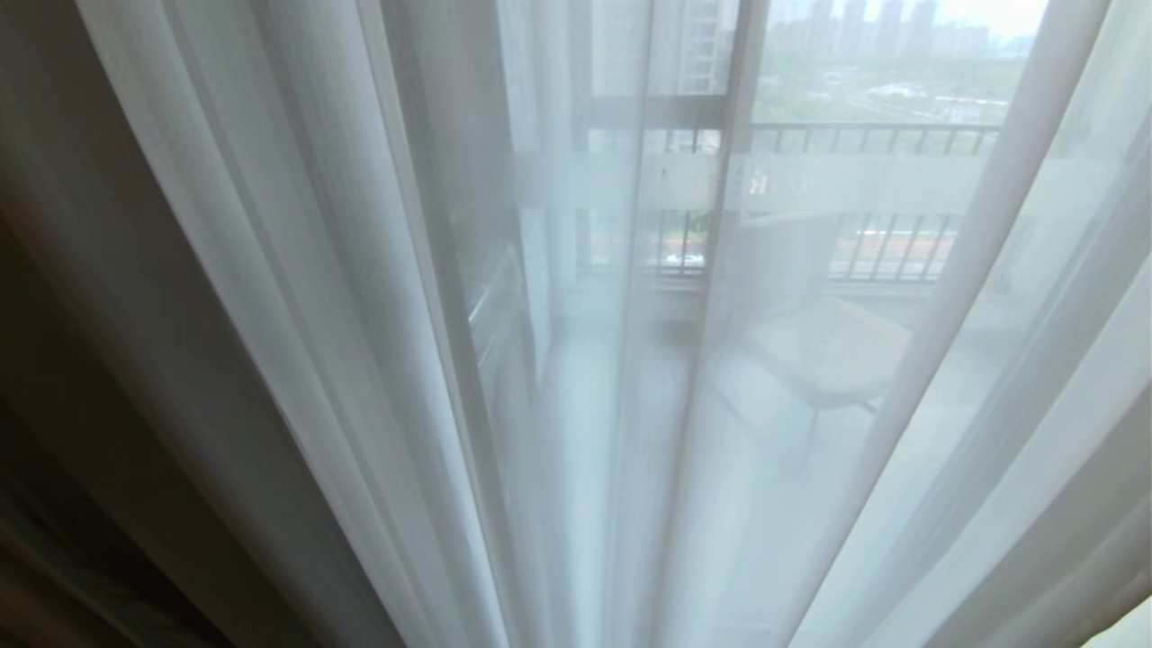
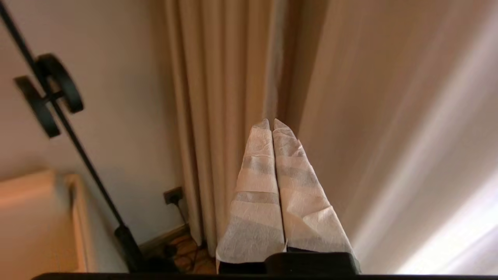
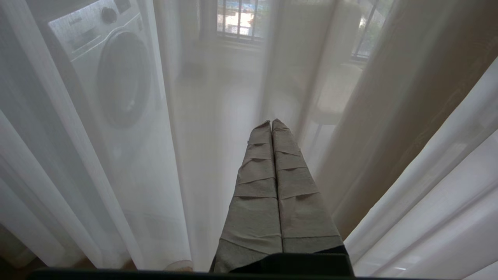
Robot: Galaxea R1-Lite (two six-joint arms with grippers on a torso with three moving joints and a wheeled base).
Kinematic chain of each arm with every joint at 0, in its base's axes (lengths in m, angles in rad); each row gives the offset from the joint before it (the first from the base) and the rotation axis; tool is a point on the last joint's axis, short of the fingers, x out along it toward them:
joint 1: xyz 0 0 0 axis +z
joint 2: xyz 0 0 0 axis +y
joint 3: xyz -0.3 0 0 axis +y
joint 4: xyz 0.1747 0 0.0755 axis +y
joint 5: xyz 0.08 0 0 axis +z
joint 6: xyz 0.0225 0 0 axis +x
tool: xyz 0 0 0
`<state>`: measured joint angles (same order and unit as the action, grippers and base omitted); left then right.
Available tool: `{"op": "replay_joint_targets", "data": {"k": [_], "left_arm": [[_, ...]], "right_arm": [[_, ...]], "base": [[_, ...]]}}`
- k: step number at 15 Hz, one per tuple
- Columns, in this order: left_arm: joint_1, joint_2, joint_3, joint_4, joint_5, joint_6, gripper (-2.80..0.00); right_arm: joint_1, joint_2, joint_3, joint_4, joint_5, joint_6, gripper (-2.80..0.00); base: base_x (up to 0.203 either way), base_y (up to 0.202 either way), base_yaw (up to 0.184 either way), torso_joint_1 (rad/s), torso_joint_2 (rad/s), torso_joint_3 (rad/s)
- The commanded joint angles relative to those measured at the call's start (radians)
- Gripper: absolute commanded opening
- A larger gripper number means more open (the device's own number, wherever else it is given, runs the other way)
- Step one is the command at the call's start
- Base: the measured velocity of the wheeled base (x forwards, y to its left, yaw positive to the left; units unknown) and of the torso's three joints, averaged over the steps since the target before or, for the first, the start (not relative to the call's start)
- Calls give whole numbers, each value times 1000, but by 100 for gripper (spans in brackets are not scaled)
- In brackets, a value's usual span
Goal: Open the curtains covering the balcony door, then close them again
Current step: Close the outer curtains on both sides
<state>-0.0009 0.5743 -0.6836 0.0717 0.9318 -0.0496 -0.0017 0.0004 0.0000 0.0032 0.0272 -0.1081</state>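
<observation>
My left hand [image 2: 272, 123], closed and empty, points at twelve o'clock toward the drapes [image 2: 221, 97]; sheers [image 1: 360, 360] still cover the balcony door [image 1: 747, 90], nothing opened yet.

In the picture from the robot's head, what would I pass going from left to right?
Beige drape → folds of white sheer → dark door frame behind the sheer → balcony chair seen through it → more sheer folds.

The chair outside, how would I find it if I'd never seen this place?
Look through the thin white sheers to the balcony behind the glass. The chair stands on the balcony floor just in front of the barred railing. It is the only pale, rounded seat there, on thin legs.
</observation>
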Motion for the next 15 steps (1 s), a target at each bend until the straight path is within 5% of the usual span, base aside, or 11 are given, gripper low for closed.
{"op": "replay_joint_targets", "data": {"k": [1,9,15], "left_arm": [[1,66,17,2,80,-38,-280],[19,242,38,1,116,-72,-280],[276,439,-75,-43,-67,-76,-280]], "right_arm": [[0,0,0,0,0,-1,-280],[0,0,0,0,0,-1,-280],[0,0,0,0,0,-1,-280]], "base": [[0,0,0,0,0,0],[0,0,0,0,0,0],[0,0,0,0,0,0]]}}
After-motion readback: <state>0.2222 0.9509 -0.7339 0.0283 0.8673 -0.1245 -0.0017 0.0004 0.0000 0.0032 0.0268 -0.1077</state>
